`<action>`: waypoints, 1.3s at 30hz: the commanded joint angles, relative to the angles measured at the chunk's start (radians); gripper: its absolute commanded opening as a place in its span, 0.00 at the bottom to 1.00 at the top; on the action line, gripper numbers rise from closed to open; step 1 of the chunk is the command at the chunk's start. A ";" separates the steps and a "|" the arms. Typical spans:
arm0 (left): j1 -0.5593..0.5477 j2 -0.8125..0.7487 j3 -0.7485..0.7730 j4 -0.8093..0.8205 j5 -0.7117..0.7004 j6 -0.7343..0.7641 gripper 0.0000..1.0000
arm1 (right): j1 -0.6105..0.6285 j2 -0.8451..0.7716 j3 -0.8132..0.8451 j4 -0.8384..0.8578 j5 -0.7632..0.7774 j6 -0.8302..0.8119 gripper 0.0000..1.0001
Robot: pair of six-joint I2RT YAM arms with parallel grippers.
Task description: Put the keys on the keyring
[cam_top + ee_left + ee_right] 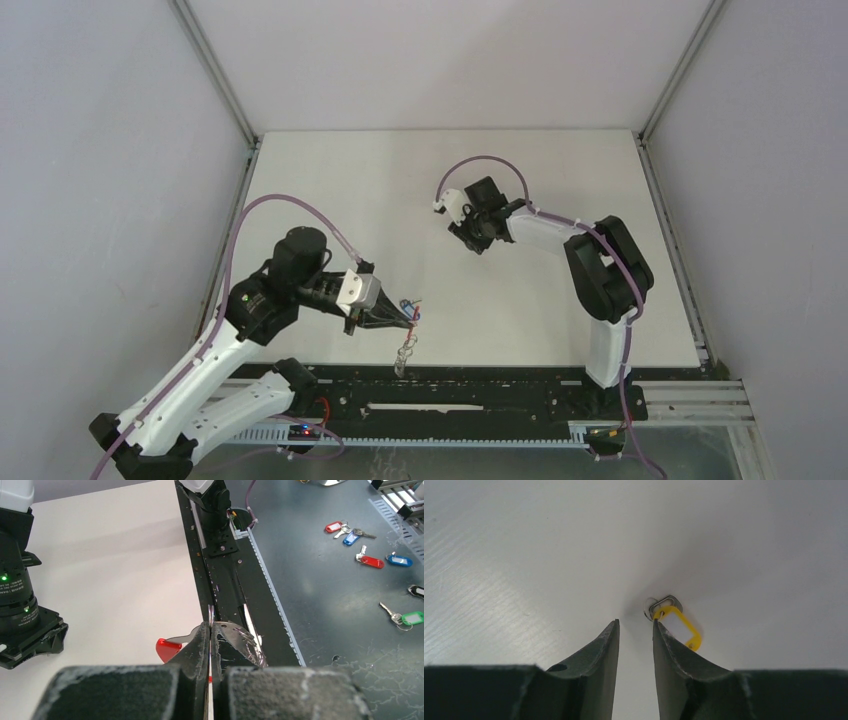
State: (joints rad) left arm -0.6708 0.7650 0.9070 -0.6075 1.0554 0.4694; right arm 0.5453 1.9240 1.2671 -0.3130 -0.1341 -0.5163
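Observation:
My left gripper [408,322] is shut on the keyring [404,350], a grey metal holder whose wire clips hang down over the table's near edge. In the left wrist view the jaws [211,626] pinch its thin plate. The red band [167,649] sticks out left and the wire clips [247,642] right. A small blue bit [404,303] shows by the fingertips; I cannot tell if it is the blue key. My right gripper [470,238] is open, pointing down at mid-table. The yellow key [677,626] lies flat just beyond the right fingertip of my right gripper [635,622], outside the jaws.
A black rail [480,395] with both arm bases runs along the table's near edge [227,595]. Several spare tagged keys [370,560] lie on the grey floor beyond it. My right arm's black wrist with a green light [17,605] is held over the white table [450,170].

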 commanded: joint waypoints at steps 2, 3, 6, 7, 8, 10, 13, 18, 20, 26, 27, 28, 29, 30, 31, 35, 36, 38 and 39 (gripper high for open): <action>0.008 -0.008 0.020 0.034 0.040 -0.016 0.00 | 0.002 0.030 0.056 -0.033 0.031 -0.028 0.36; 0.008 -0.009 0.021 0.034 0.041 -0.013 0.00 | 0.003 0.032 0.059 -0.036 0.033 -0.027 0.35; 0.009 -0.013 0.023 0.026 0.041 -0.001 0.00 | 0.001 0.041 0.075 -0.043 0.037 -0.018 0.28; 0.009 -0.014 0.026 0.016 0.041 0.010 0.00 | 0.001 0.045 0.079 -0.047 0.045 -0.015 0.22; 0.008 -0.013 0.028 0.005 0.043 0.022 0.00 | 0.000 0.044 0.079 -0.042 0.057 -0.013 0.17; 0.009 -0.013 0.033 -0.019 0.043 0.048 0.00 | -0.002 0.038 0.078 -0.016 0.078 0.005 0.00; 0.009 -0.014 0.039 -0.045 0.040 0.077 0.00 | -0.003 0.016 0.074 0.014 0.069 0.028 0.00; 0.008 -0.022 0.038 -0.058 0.035 0.088 0.00 | -0.004 -0.037 0.048 0.053 0.042 0.044 0.00; 0.010 -0.027 0.035 -0.063 0.033 0.092 0.00 | -0.002 -0.057 0.037 0.060 0.028 0.055 0.00; 0.008 -0.039 0.022 -0.083 0.026 0.120 0.00 | 0.003 -0.143 -0.032 0.096 -0.056 0.126 0.00; 0.008 -0.040 0.021 -0.084 0.026 0.122 0.00 | 0.006 -0.164 -0.050 0.107 -0.065 0.133 0.00; 0.008 -0.039 0.021 -0.085 0.026 0.124 0.00 | 0.007 -0.176 -0.064 0.124 -0.059 0.136 0.00; 0.009 -0.038 0.022 -0.086 0.029 0.124 0.00 | 0.006 -0.182 -0.075 0.132 -0.051 0.135 0.00; 0.008 -0.037 0.023 -0.086 0.032 0.124 0.00 | 0.004 -0.181 -0.080 0.130 -0.044 0.132 0.08; 0.009 -0.038 0.024 -0.086 0.035 0.123 0.00 | 0.001 -0.175 -0.080 0.126 -0.043 0.127 0.21; 0.008 -0.040 0.024 -0.085 0.031 0.127 0.00 | 0.004 -0.131 -0.075 0.118 -0.032 0.082 0.43; 0.009 -0.040 0.024 -0.086 0.029 0.127 0.00 | 0.004 -0.112 -0.066 0.109 -0.026 0.078 0.44; 0.009 -0.040 0.025 -0.087 0.026 0.128 0.00 | 0.006 -0.077 -0.039 0.084 0.002 0.071 0.44; 0.009 -0.039 0.027 -0.089 0.026 0.131 0.00 | 0.005 -0.060 -0.024 0.073 0.012 0.068 0.44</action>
State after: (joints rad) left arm -0.6685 0.7349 0.9070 -0.7040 1.0611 0.5770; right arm 0.5465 1.8008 1.1988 -0.2176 -0.1623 -0.4225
